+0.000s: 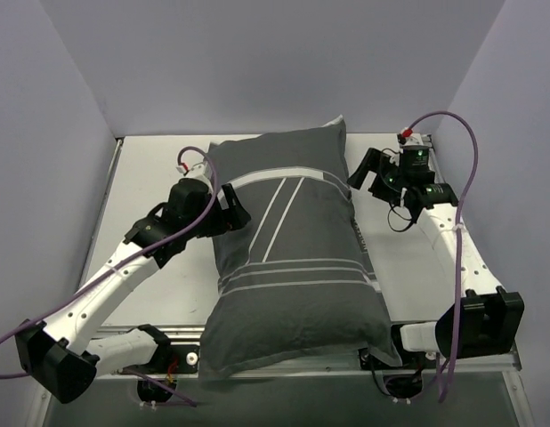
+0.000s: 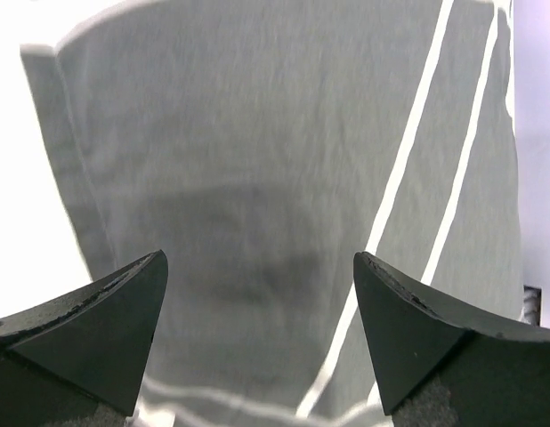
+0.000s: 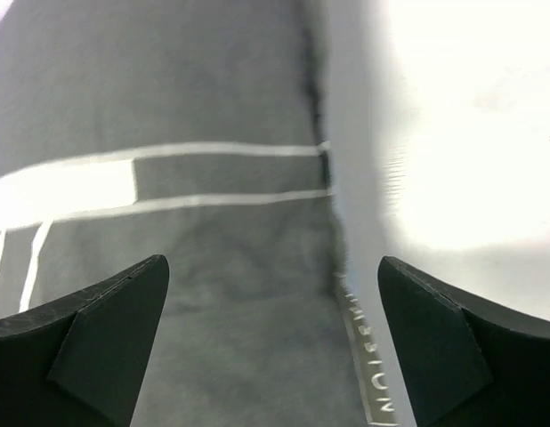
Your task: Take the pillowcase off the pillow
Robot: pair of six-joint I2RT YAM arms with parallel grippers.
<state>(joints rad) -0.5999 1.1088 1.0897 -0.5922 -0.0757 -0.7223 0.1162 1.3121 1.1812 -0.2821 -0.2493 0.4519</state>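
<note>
Pillowcase [image 1: 293, 258]: striped face up, lying lengthwise down the middle of the bench [image 1: 159, 169], far corner toward the back wall [image 1: 275, 62], near end overhanging the rail by the arm bases. It is plump and full. The pillow is inside, with a bit of white cloth showing at the far right corner. I cannot tell which end is open.

Step in hand (my judgement): approach for another grasp. Nothing has been drawn off yet.

Left tool [image 1: 235, 212]: at the case's left edge, far half. Its wrist view shows the fingers spread wide with grey fabric between them, gripping nothing. I cannot tell whether they touch the cloth.

Right tool [image 1: 371, 178]: just beside the right edge near the far corner, fingers likewise spread. It looks down on the side seam and a lettered label strip [image 3: 375, 374].

Next move, as I see it: pinch the outer fabric only, not the filling beneath, and find the open end before pulling.

Obstacles: the case is stretched taut, with little slack to pinch. The right arm's purple cable [image 1: 475, 160] loops near the side wall.
</note>
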